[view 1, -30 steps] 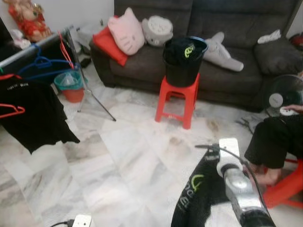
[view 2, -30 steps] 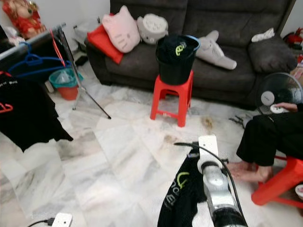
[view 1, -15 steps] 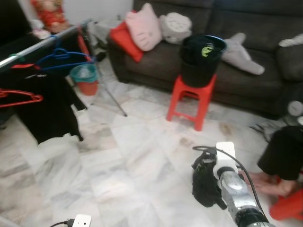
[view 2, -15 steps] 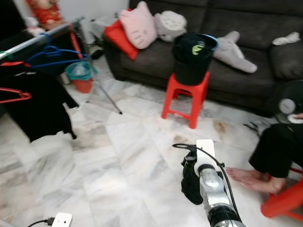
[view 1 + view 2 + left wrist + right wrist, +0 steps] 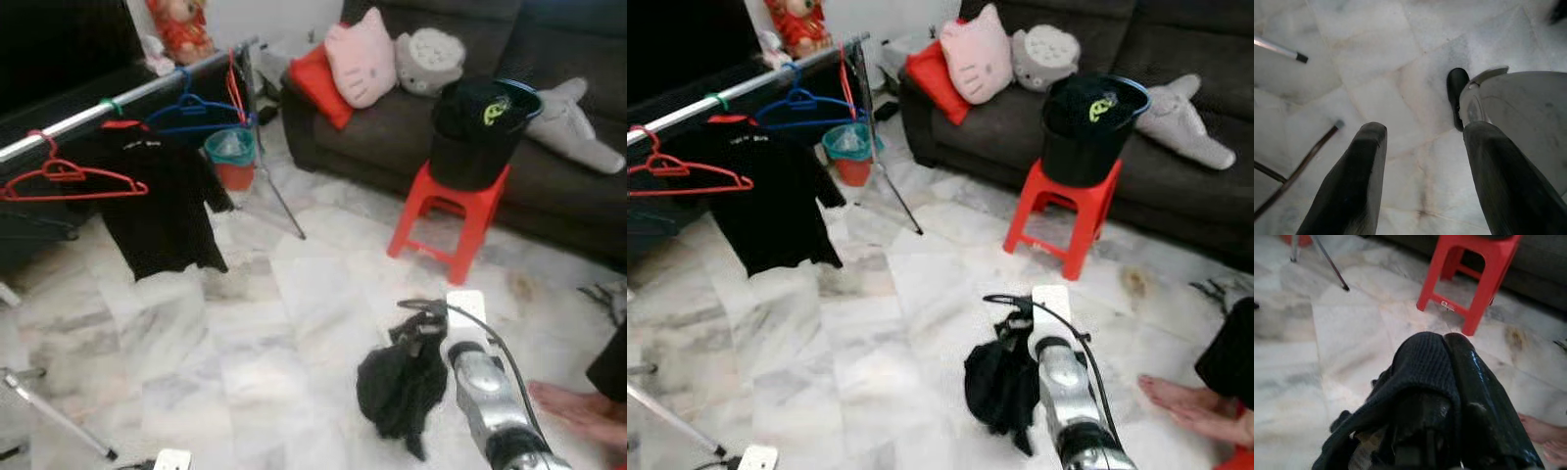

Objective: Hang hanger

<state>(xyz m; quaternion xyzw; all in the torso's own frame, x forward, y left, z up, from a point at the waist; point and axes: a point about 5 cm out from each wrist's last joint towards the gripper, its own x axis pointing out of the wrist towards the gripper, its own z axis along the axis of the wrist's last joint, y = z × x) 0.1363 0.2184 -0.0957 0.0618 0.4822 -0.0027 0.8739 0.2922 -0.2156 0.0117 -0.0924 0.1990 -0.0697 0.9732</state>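
A bunched black garment hangs from my right gripper low over the marble floor. In the right wrist view the right gripper is shut on the black cloth, which drapes over one finger. No hanger can be made out in the bundle. The clothes rack rail runs along the left, carrying a red hanger, a black T-shirt and a blue hanger. My left gripper hangs open above the floor, with nothing between its fingers.
A red stool with a black bucket stands before the dark sofa. A teal and a red bin sit by the rack's leg. A person's foot is at lower right. A white part of my left arm shows at the bottom edge.
The camera has turned left, bringing the rack closer and more central. The garment, which hung long from my right gripper a second ago, is now bunched up.
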